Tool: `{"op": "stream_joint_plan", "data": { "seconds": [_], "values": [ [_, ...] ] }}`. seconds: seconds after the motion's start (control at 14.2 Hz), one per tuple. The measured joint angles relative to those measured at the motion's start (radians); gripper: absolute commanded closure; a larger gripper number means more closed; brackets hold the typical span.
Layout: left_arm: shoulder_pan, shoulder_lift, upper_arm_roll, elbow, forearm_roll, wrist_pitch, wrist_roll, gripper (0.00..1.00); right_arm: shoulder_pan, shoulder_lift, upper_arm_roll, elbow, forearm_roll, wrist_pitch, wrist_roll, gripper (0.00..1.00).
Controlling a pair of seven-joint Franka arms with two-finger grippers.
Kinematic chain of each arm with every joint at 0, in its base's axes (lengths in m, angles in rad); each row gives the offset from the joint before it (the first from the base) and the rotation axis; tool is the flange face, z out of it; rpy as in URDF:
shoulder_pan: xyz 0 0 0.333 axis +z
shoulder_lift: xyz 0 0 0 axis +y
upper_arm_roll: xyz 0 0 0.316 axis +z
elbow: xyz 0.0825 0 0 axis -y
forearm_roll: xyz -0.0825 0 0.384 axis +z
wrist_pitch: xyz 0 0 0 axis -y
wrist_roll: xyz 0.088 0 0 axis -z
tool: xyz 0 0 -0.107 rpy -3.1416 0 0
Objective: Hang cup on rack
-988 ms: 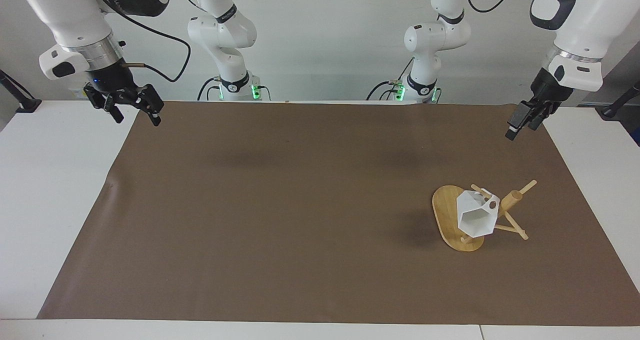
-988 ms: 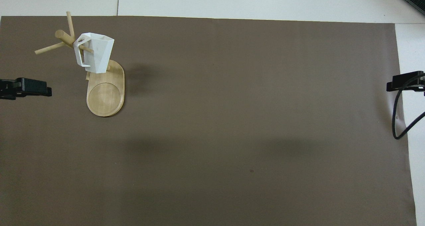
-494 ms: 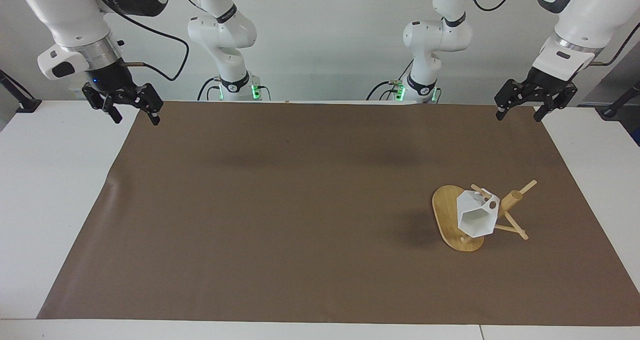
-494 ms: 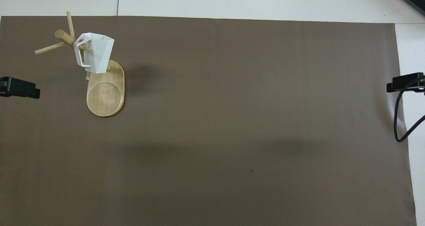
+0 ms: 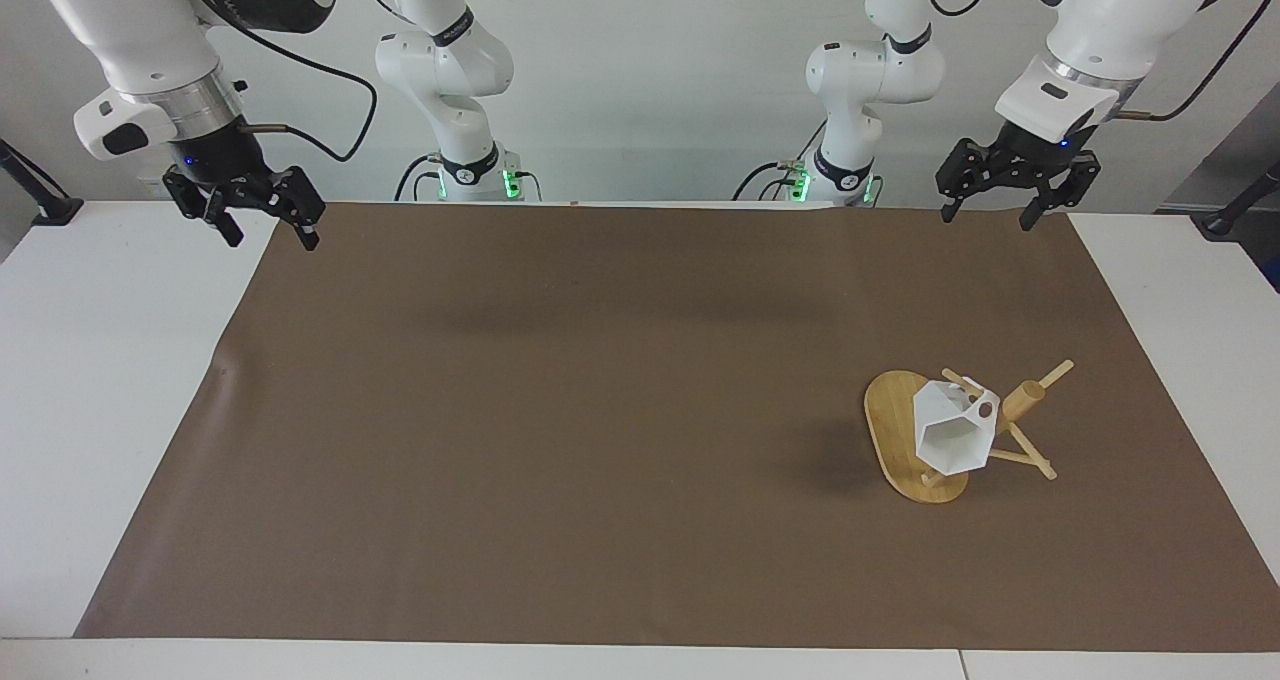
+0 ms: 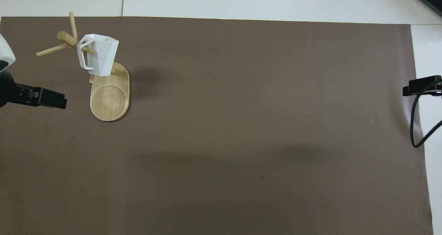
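The cup (image 5: 952, 440) you are watching is white and faceted, with a hexagonal rim, a tapering body and an angular handle forming a long open loop; a thin peg runs through that loop, so the cup hangs tilted above the base of the rack (image 5: 895, 430). The rack is pale bamboo: a flat oval base with a shallow round recess, a thick round post and thin crossed pegs. It stands on the matte brown mat (image 5: 600, 410) that covers the white counter (image 5: 100, 360), toward the left arm's end.

You can see the left hand (image 5: 992, 205) raised over the middle of the mat's end on the left arm's side, fingers pointing down and spread apart with nothing between them, well clear of the rack. The right hand (image 5: 268, 232) waits in the air by the middle of the mat's edge at the right arm's end, angled downward, its fingers also apart and holding nothing. A black cable (image 6: 416, 124) loops beside it in the overhead view.
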Motion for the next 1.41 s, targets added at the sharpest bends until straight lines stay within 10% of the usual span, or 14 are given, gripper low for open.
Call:
{"op": "stream_joint_plan", "data": {
  "seconds": [1.41],
  "values": [
    [0.09, -0.059, -0.038, -0.127, 0.0, 0.075, -0.03, 0.0, 0.001, 0.0, 0.005, -0.001, 0.0, -0.001, -0.001, 0.0]
  ]
}}
